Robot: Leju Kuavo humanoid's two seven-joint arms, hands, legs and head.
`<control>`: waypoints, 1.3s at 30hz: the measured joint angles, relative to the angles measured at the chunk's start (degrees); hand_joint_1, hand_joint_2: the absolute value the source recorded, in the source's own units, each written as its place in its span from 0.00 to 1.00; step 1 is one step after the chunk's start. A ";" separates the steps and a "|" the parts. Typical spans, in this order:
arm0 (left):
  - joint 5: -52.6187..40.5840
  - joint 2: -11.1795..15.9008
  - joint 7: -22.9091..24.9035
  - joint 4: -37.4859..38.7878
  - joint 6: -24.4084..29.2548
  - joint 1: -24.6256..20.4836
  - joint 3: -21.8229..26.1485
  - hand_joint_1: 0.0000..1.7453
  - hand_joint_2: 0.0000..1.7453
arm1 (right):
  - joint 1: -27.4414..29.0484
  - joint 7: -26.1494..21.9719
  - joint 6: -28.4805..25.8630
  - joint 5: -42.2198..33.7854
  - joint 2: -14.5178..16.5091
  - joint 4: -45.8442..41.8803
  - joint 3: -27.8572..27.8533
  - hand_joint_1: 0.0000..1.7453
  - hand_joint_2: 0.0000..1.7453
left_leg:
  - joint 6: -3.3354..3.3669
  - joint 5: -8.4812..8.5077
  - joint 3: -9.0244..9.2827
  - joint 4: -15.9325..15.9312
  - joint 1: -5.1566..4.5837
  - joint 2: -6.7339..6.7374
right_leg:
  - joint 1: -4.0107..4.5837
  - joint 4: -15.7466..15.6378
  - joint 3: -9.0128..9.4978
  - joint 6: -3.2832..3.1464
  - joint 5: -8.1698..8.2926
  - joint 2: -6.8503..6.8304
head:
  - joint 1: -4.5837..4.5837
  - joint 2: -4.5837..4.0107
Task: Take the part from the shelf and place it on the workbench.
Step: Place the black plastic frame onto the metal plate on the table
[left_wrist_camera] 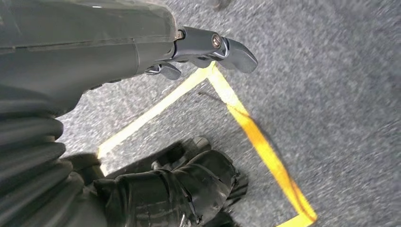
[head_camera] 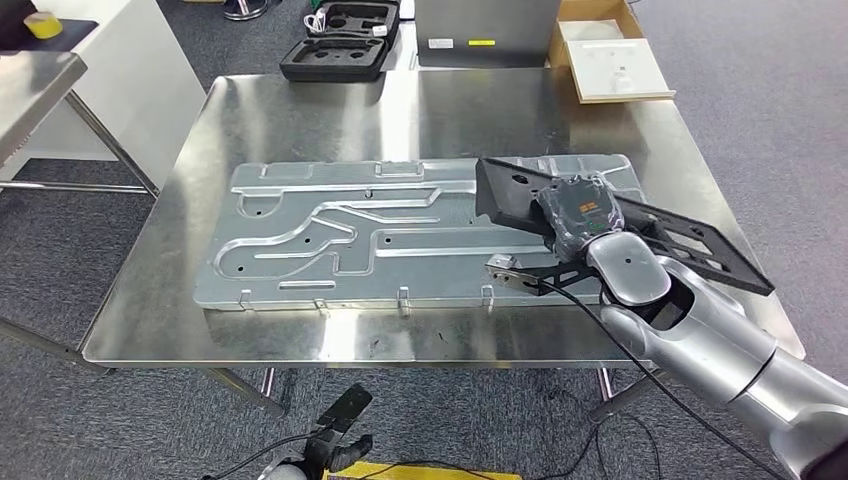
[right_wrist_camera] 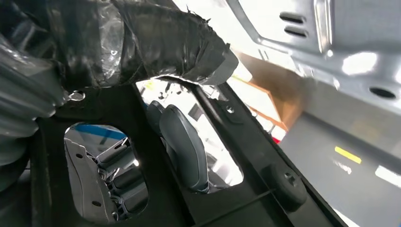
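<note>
The left hand [left_wrist_camera: 208, 49] hangs over the grey floor [left_wrist_camera: 331, 94], its fingers holding nothing. On the workbench [head_camera: 150, 300] lies a stamped metal panel [head_camera: 330, 240]; above its right end the right hand [head_camera: 580, 215] grips the black part [head_camera: 700, 250], thumb on top, fingers [right_wrist_camera: 184, 146] showing through its cutouts.
</note>
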 joint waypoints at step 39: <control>7.43 2.66 -7.55 0.30 -8.26 2.60 4.89 0.00 0.00 | 2.37 -5.92 -7.01 20.75 -4.17 -11.58 -0.92 0.00 0.00 | 1.95 3.47 6.07 -11.20 -0.42 0.10 | 0.17 0.83 1.27 1.66 -2.17 0.04 | 0.33 0.01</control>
